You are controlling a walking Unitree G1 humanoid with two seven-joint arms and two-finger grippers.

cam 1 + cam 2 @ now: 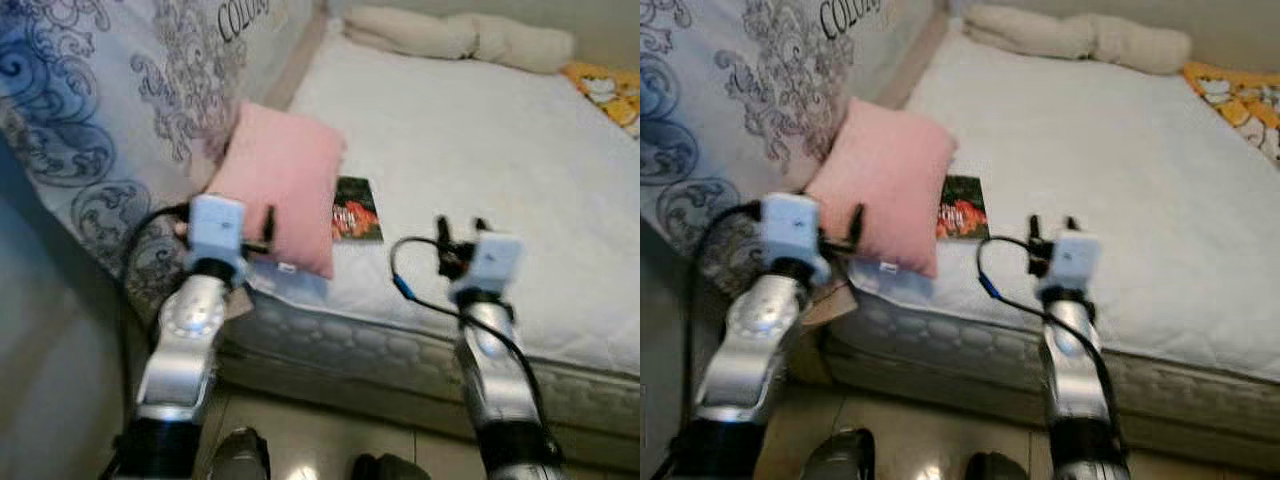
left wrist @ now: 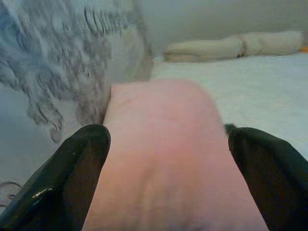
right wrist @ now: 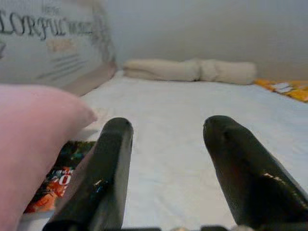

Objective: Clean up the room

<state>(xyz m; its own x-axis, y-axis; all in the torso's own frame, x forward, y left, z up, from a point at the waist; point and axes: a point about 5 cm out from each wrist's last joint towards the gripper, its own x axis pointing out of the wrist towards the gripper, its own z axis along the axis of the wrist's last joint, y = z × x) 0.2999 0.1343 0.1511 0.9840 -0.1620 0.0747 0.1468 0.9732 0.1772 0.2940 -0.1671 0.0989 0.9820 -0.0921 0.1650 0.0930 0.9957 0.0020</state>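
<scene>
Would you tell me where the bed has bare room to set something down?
Free: the wide mattress stretch between the book and the rolled blanket. Crowded: the near left corner, around the pink pillow.

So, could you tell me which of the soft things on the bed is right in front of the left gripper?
The pink pillow, propped at the mattress's near corner. The cream rolled bedding lies at the far end.

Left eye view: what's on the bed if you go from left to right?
Left gripper → pink pillow → book → right gripper → yellow cloth at the far right edge.
</scene>
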